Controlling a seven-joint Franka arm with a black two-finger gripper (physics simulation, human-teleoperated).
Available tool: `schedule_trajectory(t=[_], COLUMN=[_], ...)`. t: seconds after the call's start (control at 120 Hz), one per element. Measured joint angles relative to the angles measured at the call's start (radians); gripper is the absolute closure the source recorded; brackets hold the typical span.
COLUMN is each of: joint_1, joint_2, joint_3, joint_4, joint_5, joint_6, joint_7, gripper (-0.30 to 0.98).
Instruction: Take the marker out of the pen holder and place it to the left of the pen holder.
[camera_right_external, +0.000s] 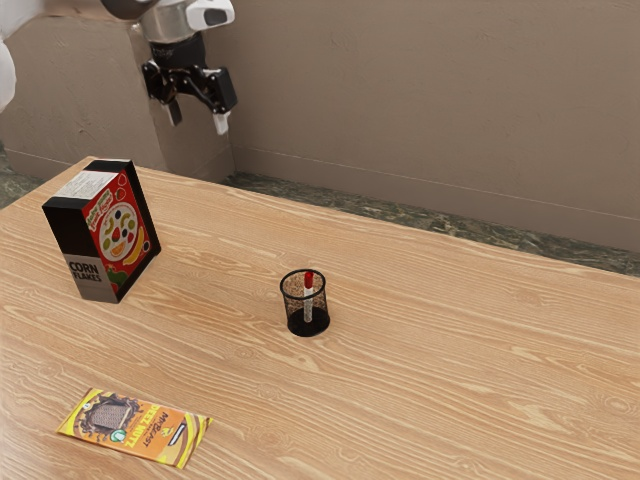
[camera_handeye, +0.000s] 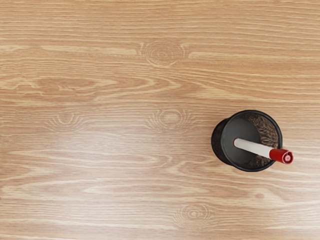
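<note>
High above the table's far edge in the exterior view, my gripper (camera_right_external: 195, 119) hangs with its two fingers spread wide and nothing between them. The black mesh pen holder (camera_right_external: 308, 325) stands upright on the table, well below and to the exterior view's right of the gripper. Inside it leans the white marker (camera_right_external: 308, 299), its red cap up at the rim. Seen from above in the wrist view, the pen holder (camera_handeye: 227, 142) has the marker (camera_handeye: 255, 147) tilted across its opening, with the red end over the rim.
A corn flakes box (camera_right_external: 110, 230) stands upright toward the exterior view's left on the wooden table (camera_right_external: 450, 340). A yellow and orange snack packet (camera_right_external: 138, 426) lies flat near the exterior view's lower left.
</note>
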Motion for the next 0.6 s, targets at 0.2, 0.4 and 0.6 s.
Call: schedule_trajectory(t=[0.2, 0.4, 0.6], joint_1=[-0.001, -0.006, -0.014], joint_2=[0.013, 0.205, 0.359], joint_3=[0.000, -0.143, -0.153], joint_4=[0.018, 0.034, 0.027], joint_5=[0.001, 0.009, 0.009], joint_6=[-0.012, 0.335, 0.578], joint_7=[0.021, 0.016, -0.038], gripper=[0.00, 0.00, 0.00])
